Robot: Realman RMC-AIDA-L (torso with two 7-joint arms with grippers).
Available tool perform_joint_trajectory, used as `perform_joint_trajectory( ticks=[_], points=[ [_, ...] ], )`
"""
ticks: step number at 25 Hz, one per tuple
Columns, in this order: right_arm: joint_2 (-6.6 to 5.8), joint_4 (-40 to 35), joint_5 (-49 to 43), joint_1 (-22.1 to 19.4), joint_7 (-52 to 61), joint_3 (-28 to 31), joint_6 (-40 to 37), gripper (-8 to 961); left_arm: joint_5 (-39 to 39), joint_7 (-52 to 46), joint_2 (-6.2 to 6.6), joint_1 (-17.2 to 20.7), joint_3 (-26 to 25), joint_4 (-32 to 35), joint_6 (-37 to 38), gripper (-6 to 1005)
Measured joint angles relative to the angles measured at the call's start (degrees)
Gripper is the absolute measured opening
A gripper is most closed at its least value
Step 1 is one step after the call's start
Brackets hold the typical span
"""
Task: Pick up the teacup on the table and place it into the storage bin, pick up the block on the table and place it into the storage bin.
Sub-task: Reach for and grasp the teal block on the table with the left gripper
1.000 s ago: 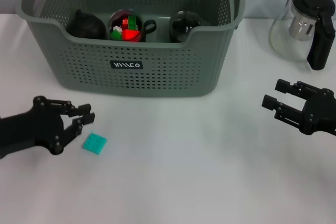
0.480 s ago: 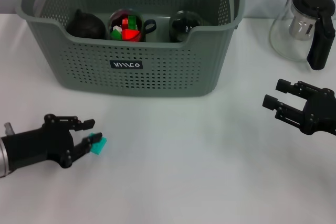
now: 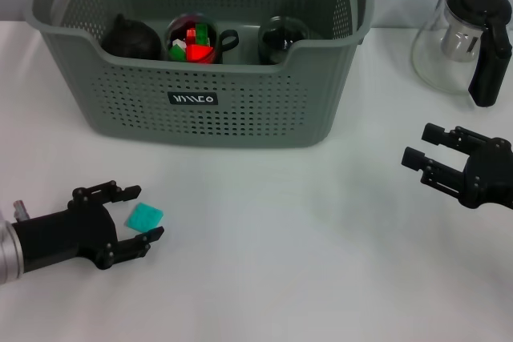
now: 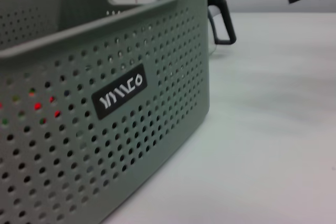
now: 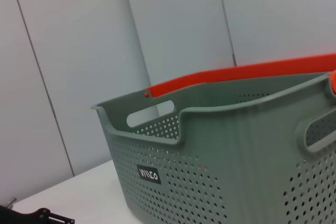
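Block: I count one teal block (image 3: 144, 217) flat on the desk (image 3: 280, 262), before the storage bin (image 3: 200, 86).
Left gripper (image 3: 135, 211): fingers wide, flanking the block.
Right gripper (image 3: 422, 148): fingers apart, empty.
Bin contents: I count two dark cups and a round black object with a knob on top.

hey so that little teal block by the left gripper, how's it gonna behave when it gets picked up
The teal block looks small and flat, so it is probably light and rigid. Lying flat on the table, it should not roll, though a nudge may slide it. Its low profile probably leaves the open left gripper little edge to pinch.
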Motion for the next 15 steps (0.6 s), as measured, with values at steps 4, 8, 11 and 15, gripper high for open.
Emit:
perform_joint_trajectory(
  ticks=[4, 8, 11, 15],
  points=[
    [0.04, 0.0, 0.0, -0.1, 0.0, 0.0, 0.0, 642, 0.0, 0.1, -0.09, 0.0, 0.6, -0.5, -1.8, 626],
    [0.05, 0.0, 0.0, -0.3, 0.0, 0.0, 0.0, 642, 0.1, 0.1, -0.11, 0.0, 1.3, -0.9, -3.5, 726],
    [0.06, 0.0, 0.0, -0.3, 0.0, 0.0, 0.0, 642, 0.1, 0.1, -0.19, -0.1, 2.1, -1.3, -4.7, 725],
    [0.05, 0.0, 0.0, -0.3, 0.0, 0.0, 0.0, 642, 0.1, 0.1, -0.20, -0.3, 2.1, -1.5, -5.3, 723]
  ],
)
